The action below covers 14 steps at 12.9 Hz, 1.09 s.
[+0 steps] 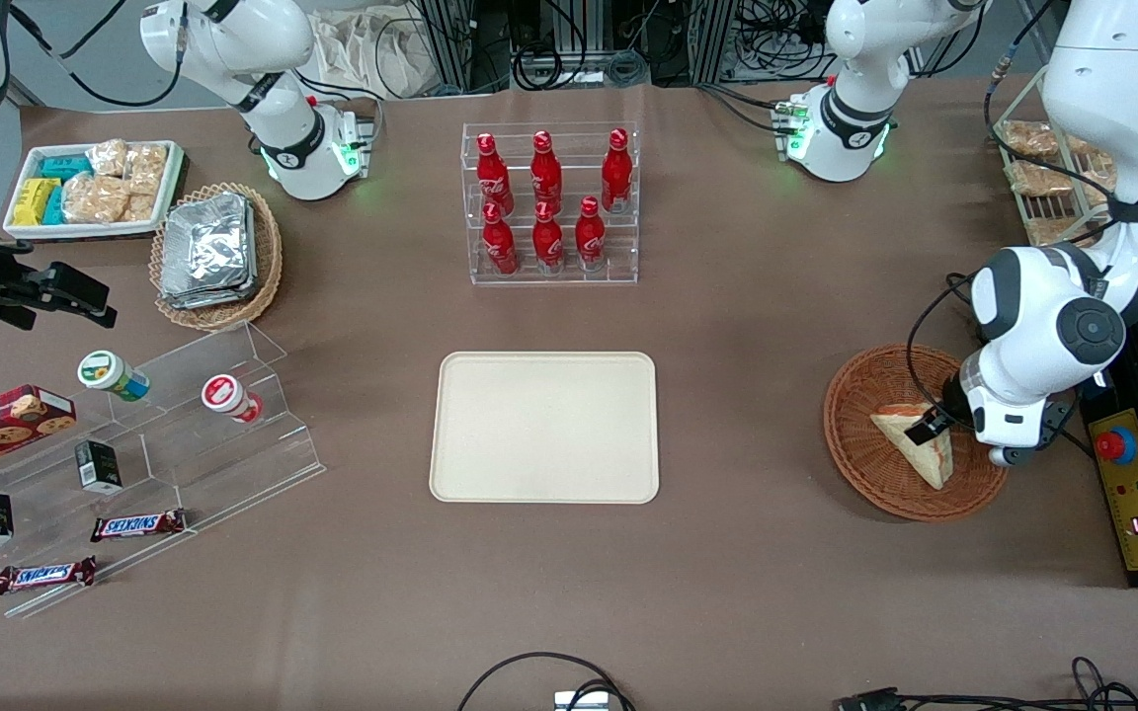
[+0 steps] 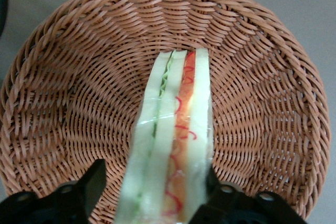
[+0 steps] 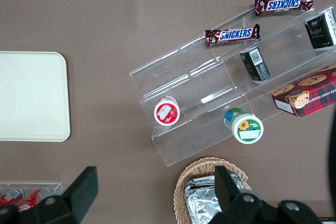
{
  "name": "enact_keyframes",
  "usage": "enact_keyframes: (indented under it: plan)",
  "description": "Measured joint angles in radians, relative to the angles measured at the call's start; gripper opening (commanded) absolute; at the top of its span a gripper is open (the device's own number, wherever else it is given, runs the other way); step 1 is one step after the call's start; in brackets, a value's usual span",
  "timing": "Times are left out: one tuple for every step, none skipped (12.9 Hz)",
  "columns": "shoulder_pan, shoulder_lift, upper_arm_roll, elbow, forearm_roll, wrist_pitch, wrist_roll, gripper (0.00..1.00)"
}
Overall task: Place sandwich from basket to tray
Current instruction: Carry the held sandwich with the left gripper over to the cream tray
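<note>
**Closing on the wedge before the lift**

The sandwich lies in the basket, which sits on the surface well toward the working arm's end from the tray. The tool is down inside the basket with its fingers spread either side of the wedge: one appears to rest against the bread, the other stands apart from it with bare wicker showing between. So the tool is open around the sandwich, not yet clamped.

The step in hand looks like the grasp itself. To do it well, the fingers should probably close across the two flat bread faces, as they are lined up now, so the filling layers are pressed together, not sheared. The bread looks soft and seems wrapped in clear film, so a light squeeze is likely enough; too much would crush it, too little may let the film slip. A straight lift would help clear the basket's rim before carrying it to the tray, which is bare.
</note>
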Motion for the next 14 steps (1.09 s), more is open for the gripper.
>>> enact_keyframes:
  plan:
    - [-0.001, 0.0, -0.001, 0.0, 0.0, 0.0, -0.013, 0.64]
    - [-0.002, 0.0, -0.002, 0.0, 0.0, 0.0, -0.025, 0.52]
    - [-0.003, 0.0, -0.004, 0.0, 0.0, 0.0, -0.035, 0.37]
    - [-0.003, 0.0, -0.007, 0.0, 0.0, 0.0, -0.04, 0.32]
    - [-0.003, 0.0, -0.009, 0.001, 0.0, 0.001, -0.042, 0.31]
    - [-0.003, -0.001, -0.01, 0.003, 0.0, 0.001, -0.043, 0.31]
    - [-0.003, -0.003, -0.011, 0.008, 0.0, 0.002, -0.042, 0.26]
    - [-0.003, -0.008, -0.012, 0.014, 0.001, -0.003, -0.039, 0.22]
    - [-0.003, -0.015, -0.02, 0.027, 0.002, -0.03, -0.031, 0.2]
    - [-0.003, -0.024, -0.034, 0.053, 0.002, -0.09, -0.012, 0.18]
    - [-0.004, -0.034, -0.051, 0.096, 0.002, -0.172, 0.008, 0.18]
    - [-0.003, -0.043, -0.072, 0.153, 0.002, -0.259, 0.019, 0.19]
    - [-0.004, -0.049, -0.099, 0.216, 0.003, -0.345, 0.031, 0.19]
    - [-0.005, -0.053, -0.127, 0.281, 0.002, -0.428, 0.049, 0.2]
